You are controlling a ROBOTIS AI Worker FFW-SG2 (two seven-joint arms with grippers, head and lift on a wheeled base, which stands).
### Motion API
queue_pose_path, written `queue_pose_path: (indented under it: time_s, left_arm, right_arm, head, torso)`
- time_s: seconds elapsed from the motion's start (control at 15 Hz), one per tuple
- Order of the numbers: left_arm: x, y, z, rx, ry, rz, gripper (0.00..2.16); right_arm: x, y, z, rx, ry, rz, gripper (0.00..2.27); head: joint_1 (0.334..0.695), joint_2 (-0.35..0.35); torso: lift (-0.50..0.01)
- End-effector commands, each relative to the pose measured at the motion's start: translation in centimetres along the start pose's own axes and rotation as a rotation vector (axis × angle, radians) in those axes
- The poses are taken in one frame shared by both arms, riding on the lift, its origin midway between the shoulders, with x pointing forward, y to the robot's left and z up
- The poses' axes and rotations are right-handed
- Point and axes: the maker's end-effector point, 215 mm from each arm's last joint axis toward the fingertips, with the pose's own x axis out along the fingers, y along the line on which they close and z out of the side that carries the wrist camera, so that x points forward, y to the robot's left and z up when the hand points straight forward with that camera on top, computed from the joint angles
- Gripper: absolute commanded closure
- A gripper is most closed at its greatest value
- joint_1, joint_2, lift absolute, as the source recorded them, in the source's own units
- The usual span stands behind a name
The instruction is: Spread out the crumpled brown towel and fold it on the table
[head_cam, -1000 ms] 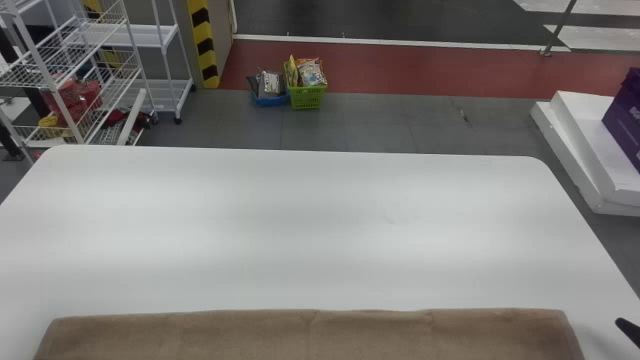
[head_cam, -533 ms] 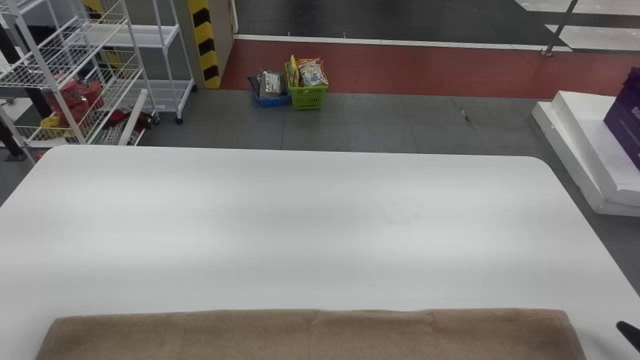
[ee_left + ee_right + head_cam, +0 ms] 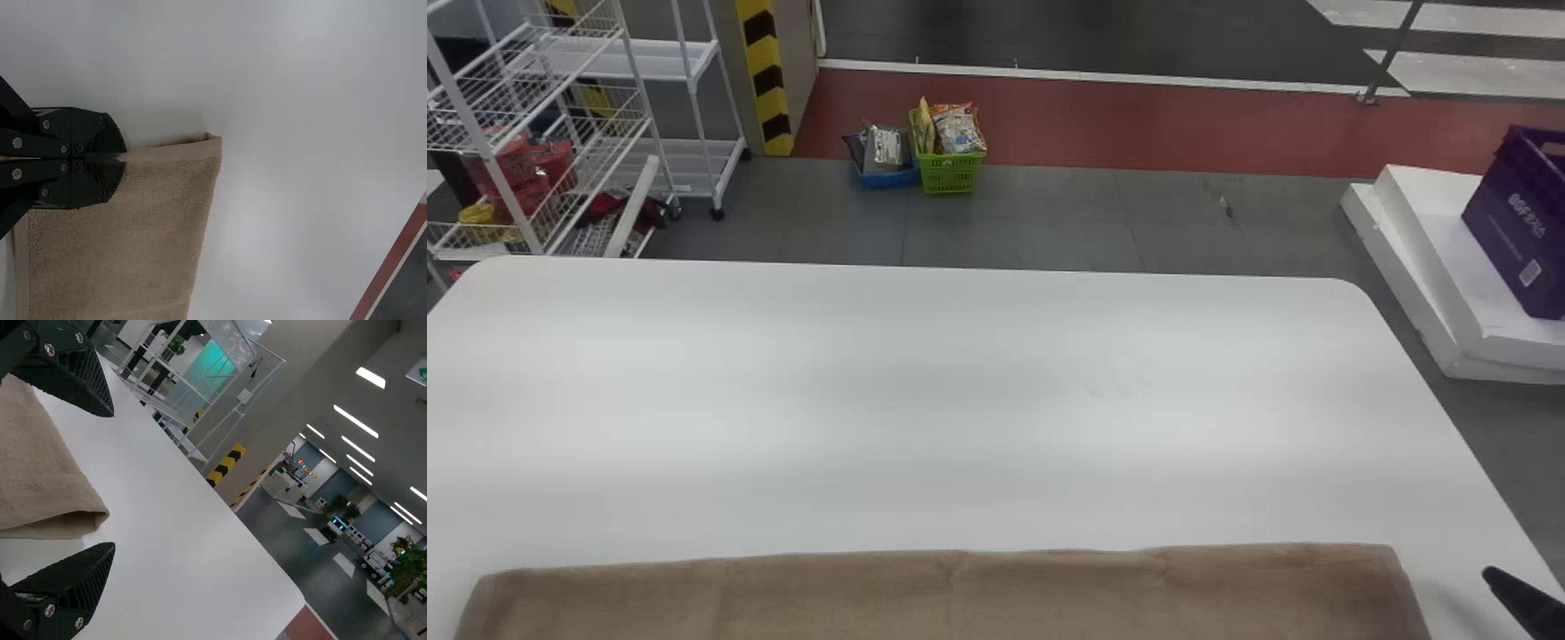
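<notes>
Brown cloth towel (image 3: 960,597) lies on the near side of the smooth white table (image 3: 960,400), clamped in the black left gripper (image 3: 125,158); the black right gripper (image 3: 114,481) gapes near a corner. The head view has swung slightly right; folding seems no further along.

Brown towel (image 3: 951,596) (near side, anyway) cut off by head view's bottom edge; right gripper (image 3: 1529,606) cropped at corner.
</notes>
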Motion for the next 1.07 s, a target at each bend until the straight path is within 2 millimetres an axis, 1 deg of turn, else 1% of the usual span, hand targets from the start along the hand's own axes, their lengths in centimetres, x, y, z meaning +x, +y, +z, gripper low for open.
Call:
queue_pose_path:
  time_s: [0.0, 0.2, 0.33, 0.47, 0.53, 0.67, 0.73, 0.8, 0.87, 1.0]
  left_arm:
    - [-0.6, -0.8, 0.2, -0.017, -0.006, -0.004, 1.72]
    - [-1.6, -2.5, 2.2, 0.040, -0.053, -0.011, 1.71]
    - [-1.9, -4.7, 3.8, 0.094, -0.084, -0.031, 1.71]
    - [-2.0, -7.9, 5.4, 0.168, -0.117, -0.068, 1.71]
    - [-2.2, -9.6, 5.9, 0.205, -0.129, -0.087, 1.71]
    - [-2.5, -13.9, 6.6, 0.301, -0.155, -0.122, 1.71]
    - [-2.4, -15.3, 6.3, 0.327, -0.158, -0.128, 1.71]
    - [-2.2, -17.4, 5.9, 0.368, -0.157, -0.137, 1.71]
    - [-1.8, -19.0, 4.9, 0.396, -0.143, -0.145, 1.71]
    - [-1.1, -21.8, 3.0, 0.414, -0.120, -0.188, 1.71]
  right_arm:
    - [0.0, -0.1, -0.3, 0.010, -0.005, 0.002, 0.13]
    - [0.2, -0.1, -0.3, 0.017, -0.007, 0.009, 0.13]
    - [0.6, -0.1, -0.6, 0.018, -0.003, 0.016, 0.13]
    - [1.2, 0.1, -0.8, 0.014, 0.000, 0.027, 0.13]
    - [1.5, 0.2, -0.9, 0.012, 0.001, 0.033, 0.13]
    - [1.9, 0.2, -1.1, 0.016, 0.001, 0.039, 0.13]
    - [2.0, 0.1, -1.1, 0.010, 0.000, 0.041, 0.13]
    - [2.0, 0.1, -1.3, 0.012, 0.002, 0.042, 0.13]
    - [2.1, 0.0, -1.4, 0.010, 0.001, 0.043, 0.13]
    - [2.5, 0.2, -1.6, 0.010, 0.008, 0.052, 0.13]
  head:
    - [0.695, -0.102]
    - [0.695, -0.116]
    - [0.695, -0.122]
    - [0.695, -0.139]
    - [0.695, -0.148]
    - [0.695, -0.175]
    - [0.695, -0.194]
    - [0.695, -0.215]
    - [0.695, -0.263]
    - [0.695, -0.317]
  torso:
    - [-0.127]
    - [-0.127]
    - [-0.127]
    - [-0.127]
    - [-0.127]
    - [-0.127]
    - [-0.127]
    - [-0.127]
    - [-0.127]
    - [-0.127]
